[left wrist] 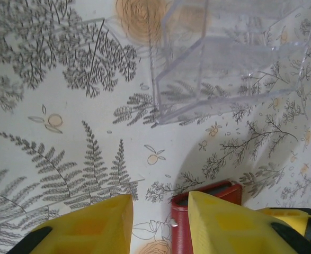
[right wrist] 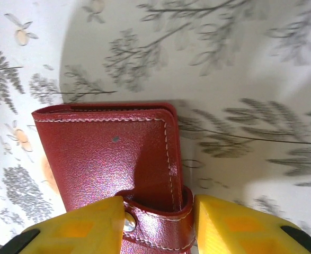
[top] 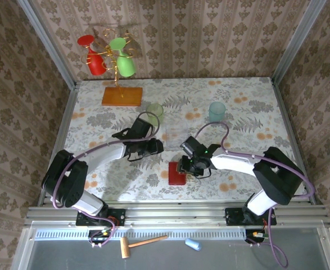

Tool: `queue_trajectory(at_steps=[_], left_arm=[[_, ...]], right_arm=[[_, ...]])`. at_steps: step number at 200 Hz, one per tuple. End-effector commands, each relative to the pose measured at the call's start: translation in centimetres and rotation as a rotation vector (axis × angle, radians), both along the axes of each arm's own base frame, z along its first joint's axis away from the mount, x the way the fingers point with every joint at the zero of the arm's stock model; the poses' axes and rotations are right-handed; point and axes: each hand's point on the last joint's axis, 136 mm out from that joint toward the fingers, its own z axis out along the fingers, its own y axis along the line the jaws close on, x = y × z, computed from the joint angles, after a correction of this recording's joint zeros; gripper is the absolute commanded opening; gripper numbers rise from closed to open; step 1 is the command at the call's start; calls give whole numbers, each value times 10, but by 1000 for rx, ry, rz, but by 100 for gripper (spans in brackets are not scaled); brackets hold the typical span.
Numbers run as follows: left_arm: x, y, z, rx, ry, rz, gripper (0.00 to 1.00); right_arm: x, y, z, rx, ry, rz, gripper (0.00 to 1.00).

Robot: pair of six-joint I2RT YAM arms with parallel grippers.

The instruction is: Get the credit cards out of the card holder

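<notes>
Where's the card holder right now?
In the top view the red card holder lies closed on the table near the front edge, centre, under the right gripper, whose fingers straddle its snap tab.

Bright even light, soft shadows, slight wrist-view blur

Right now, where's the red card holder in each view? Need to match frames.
Top external: card holder low centre, at the tip of the right gripper.
Left wrist: card holder, only a red corner, at the bottom edge, right of centre.
Right wrist: card holder, large, centre to bottom edge.
Shared landmark: the fern-print table cover under it.
</notes>
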Motion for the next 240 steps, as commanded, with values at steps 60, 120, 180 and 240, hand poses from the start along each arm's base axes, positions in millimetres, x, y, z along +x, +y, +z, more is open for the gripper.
queue_trajectory(at_steps=[60, 120, 180, 240], left_arm=[[-41, -25, -14, -229, 130, 45, 28], [-41, -17, -18, -246, 124, 104, 28], [-37, 11, -10, -242, 83, 182, 28], [-33, 33, -3, -243, 61, 223, 29]], right_arm=[[-4, 4, 20, -107, -104, 334, 47], [-29, 7, 36, -81, -234, 1059, 50], [-20, 4, 32, -181, -386, 1433, 48], [-8, 21, 26, -199, -489, 1578, 43]])
